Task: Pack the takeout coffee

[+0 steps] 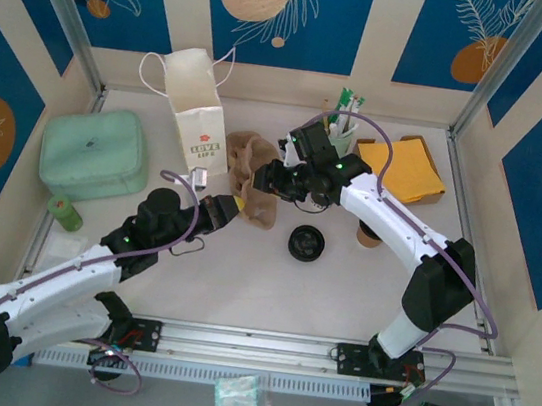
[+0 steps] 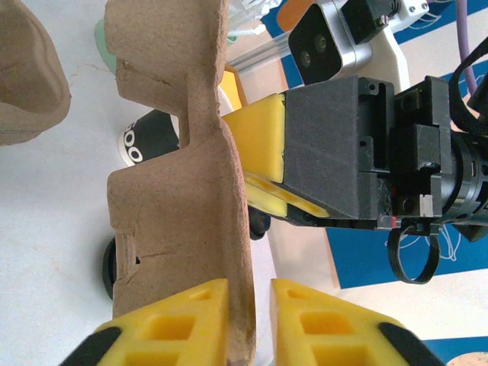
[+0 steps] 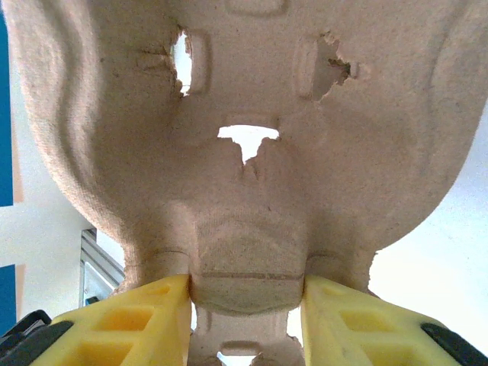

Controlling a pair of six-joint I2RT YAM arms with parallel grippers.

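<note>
The takeout coffee (image 1: pixel 368 236) stands upright on the tabletop (image 1: pixel 240 280), long axis vertical, half hidden under my right arm (image 1: pixel 399 226); its black band's white lettering is cut off. My right claw (image 3: pixel 246 309) pinches the pulp carrier (image 3: pixel 244 99); my left claw (image 2: pixel 250 301) straddles its wall, slightly parted.

White table (image 1: pixel 240 280), blue and cream leaf-print walls (image 1: pixel 307 16), aluminium posts (image 1: pixel 63 12)

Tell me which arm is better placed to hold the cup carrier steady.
Probably the right: the right gripper clamps the cup carrier from both sides, while the left gripper straddles its edge with a gap.
</note>
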